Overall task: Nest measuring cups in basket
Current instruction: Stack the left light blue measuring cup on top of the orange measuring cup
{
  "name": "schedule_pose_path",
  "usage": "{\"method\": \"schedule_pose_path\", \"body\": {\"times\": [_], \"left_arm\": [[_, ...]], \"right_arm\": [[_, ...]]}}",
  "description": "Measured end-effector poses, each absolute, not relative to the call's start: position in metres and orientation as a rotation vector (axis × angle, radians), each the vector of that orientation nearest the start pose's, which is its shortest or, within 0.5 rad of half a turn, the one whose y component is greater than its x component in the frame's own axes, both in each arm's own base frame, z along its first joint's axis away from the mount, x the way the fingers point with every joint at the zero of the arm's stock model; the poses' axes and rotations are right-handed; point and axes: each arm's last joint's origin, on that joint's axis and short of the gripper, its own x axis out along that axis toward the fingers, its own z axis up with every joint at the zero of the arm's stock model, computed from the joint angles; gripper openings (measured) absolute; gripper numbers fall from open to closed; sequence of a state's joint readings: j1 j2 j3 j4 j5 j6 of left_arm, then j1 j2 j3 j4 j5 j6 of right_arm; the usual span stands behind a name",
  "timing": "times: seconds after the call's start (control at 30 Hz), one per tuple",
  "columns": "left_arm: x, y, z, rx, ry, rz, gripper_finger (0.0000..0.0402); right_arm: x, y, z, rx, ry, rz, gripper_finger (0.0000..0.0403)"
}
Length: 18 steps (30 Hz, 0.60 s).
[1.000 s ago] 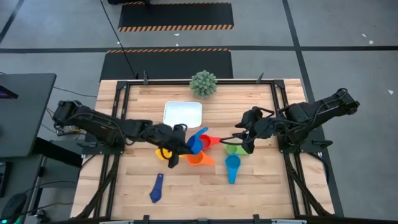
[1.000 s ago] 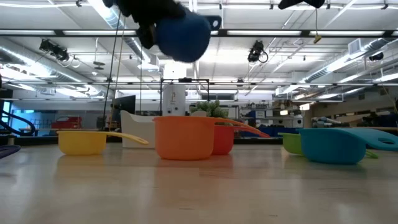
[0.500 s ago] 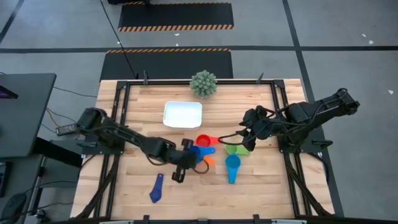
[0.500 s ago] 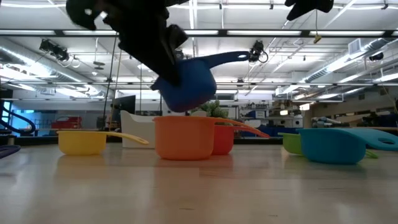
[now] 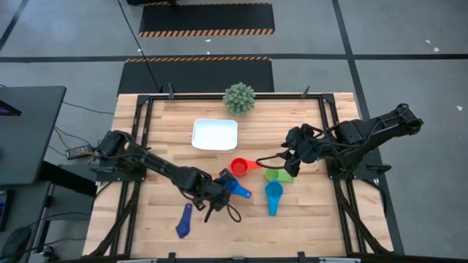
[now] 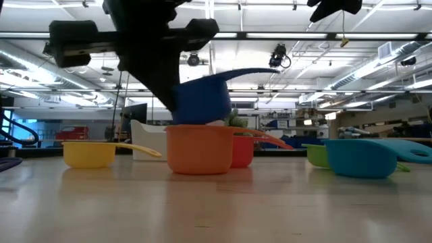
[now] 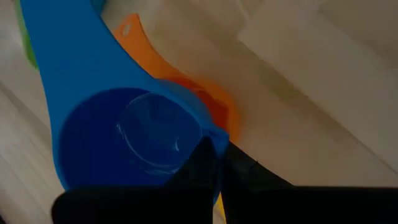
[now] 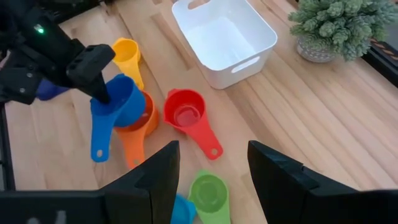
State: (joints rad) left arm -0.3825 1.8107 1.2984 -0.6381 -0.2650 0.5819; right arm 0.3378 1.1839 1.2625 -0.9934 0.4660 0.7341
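Measuring cups barely started: left pincer (image 8: 102, 94) clamped on blue cup (image 8: 118, 102) rim, seating it in orange cup (image 8: 138, 124); white basket (image 8: 224, 38) empty; right pincer (image 8: 214, 171) open, waiting.

I can't find any words, numbers or brand names to read here. The cups, the basket and the arms all look plain, with no writing on them that I can make out. The things far back in the room are too small and blurry for me to read anything on them.
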Motion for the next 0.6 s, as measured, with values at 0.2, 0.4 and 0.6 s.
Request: {"method": "schedule_pose_path", "body": {"times": [0.2,0.4,0.6], "left_arm": [[0.3367,-0.1276,0.2045,0.866,1.089,-0.451,0.0009],[0.3382,-0.1281,0.2017,0.845,1.09,-0.446,0.001],[0.3399,-0.1241,0.2016,0.756,1.102,-0.422,0.0055]], "right_arm": [[0.211,0.0599,0.3545,0.337,0.713,-0.417,0.0196],[0.2123,0.0604,0.3556,0.347,0.697,-0.412,0.0196],[0.2136,0.0608,0.3568,0.36,0.68,-0.408,0.0196]]}}
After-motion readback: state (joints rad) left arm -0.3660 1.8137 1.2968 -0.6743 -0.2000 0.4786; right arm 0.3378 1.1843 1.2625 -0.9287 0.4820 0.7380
